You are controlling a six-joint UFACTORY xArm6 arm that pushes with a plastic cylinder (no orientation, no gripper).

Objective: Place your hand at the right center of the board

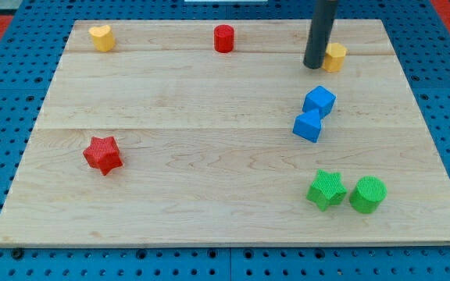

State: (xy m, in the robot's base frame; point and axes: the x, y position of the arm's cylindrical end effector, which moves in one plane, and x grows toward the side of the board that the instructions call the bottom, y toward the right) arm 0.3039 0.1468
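My tip [314, 65], a bare rod with nothing to open or clamp, rests near the board's [209, 218] top edge, right of middle, touching or just beside a yellow block [336, 57]. The right-centre target lies below and rightward. Sweeping straight there could shove that yellow block or clip the two blue blocks [314, 114].

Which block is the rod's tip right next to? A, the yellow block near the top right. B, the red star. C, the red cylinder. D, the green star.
A: my tip sits just to the view's left of the yellow block near the board's top right, apparently touching it, while every other block lies well away from it.
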